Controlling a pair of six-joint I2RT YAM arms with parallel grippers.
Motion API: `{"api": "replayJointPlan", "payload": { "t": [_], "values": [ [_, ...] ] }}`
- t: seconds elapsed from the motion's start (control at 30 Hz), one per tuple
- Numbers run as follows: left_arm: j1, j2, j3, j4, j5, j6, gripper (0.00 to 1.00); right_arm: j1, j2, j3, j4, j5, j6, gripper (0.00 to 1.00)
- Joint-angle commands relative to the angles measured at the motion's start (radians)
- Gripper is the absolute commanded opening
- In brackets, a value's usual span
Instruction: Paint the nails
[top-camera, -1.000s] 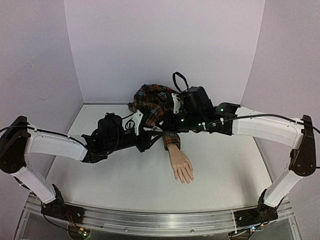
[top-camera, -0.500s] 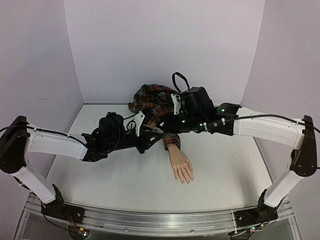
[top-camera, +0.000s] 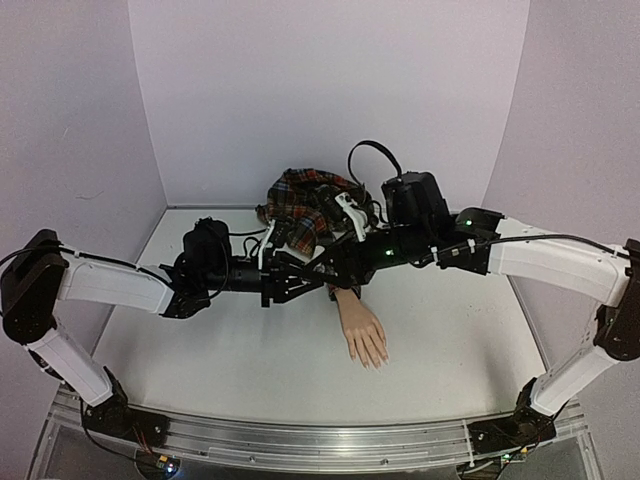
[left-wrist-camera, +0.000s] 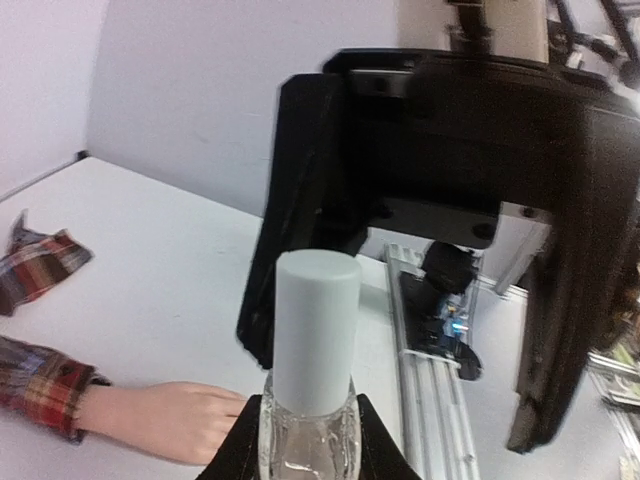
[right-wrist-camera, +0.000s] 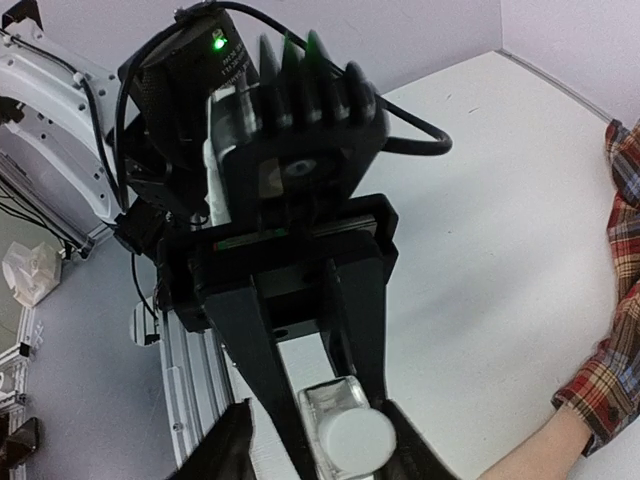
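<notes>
My left gripper (left-wrist-camera: 307, 460) clamps the glass bottle (right-wrist-camera: 325, 410), base cut off. My right gripper (right-wrist-camera: 322, 447) stands wide around its cap (left-wrist-camera: 315, 320). The nails (top-camera: 377, 360) are unresolvably small.

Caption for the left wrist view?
Left gripper shut on a small clear glass bottle with a pale cylindrical cap, right gripper open around the cap, pale peach mannequin hand on white table.

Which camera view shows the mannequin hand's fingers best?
The top external view: the whole mannequin hand lies unobstructed, its fingers visible. The left wrist view shows only the back of the hand, fingertips hidden behind the left gripper's jaw. The right wrist view catches just the wrist at the plaid sleeve.
</notes>
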Motion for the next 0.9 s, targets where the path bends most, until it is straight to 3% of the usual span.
{"api": "replayJointPlan", "payload": {
  "t": [0.0,0.1,0.27,0.63,0.73,0.87],
  "values": [
    [-0.064,-0.113,0.007,-0.134,-0.564,0.186,0.0,0.022,-0.094,-0.017,-0.008,0.333,0.237,0.74],
    [-0.084,-0.118,-0.017,-0.1,-0.718,0.218,0.0,0.027,-0.093,-0.01,-0.001,0.458,0.418,0.77],
    [-0.131,-0.081,0.007,-0.088,-0.881,0.266,0.0,0.05,-0.033,0.036,-0.013,0.571,0.568,0.66],
    [-0.167,-0.058,0.02,-0.058,-0.914,0.268,0.0,0.079,0.155,0.248,-0.083,0.619,0.539,0.55],
    [-0.169,-0.065,0.02,-0.061,-0.909,0.268,0.0,0.08,0.191,0.275,-0.096,0.612,0.529,0.47],
    [-0.17,-0.074,0.028,-0.079,-0.902,0.265,0.0,0.081,0.213,0.306,-0.107,0.596,0.505,0.28]
  ]
}}
